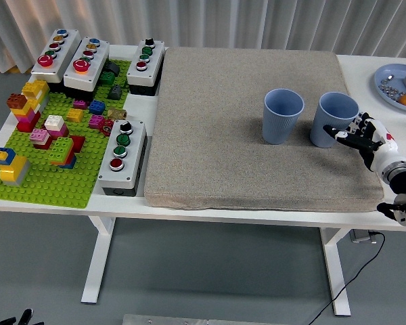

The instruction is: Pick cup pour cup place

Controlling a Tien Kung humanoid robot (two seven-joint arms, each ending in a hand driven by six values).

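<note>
Cups stood upright side by side on the grey mat point(243, 128), left cup point(283, 116) apart from right cup point(335, 119). The right hand point(363, 137) pressed against the right cup's near side, fingers point(338, 133) straight; its far fingers were hidden. A plate point(392, 84) was cut off at the edge

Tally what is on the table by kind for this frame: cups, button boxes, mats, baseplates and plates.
Blue cups: 2 (left cup, right cup)
Button boxes: 4 ()
Grey mat: 1
Green brick baseplate: 1
Blue plate: 1
Total: 9
</note>
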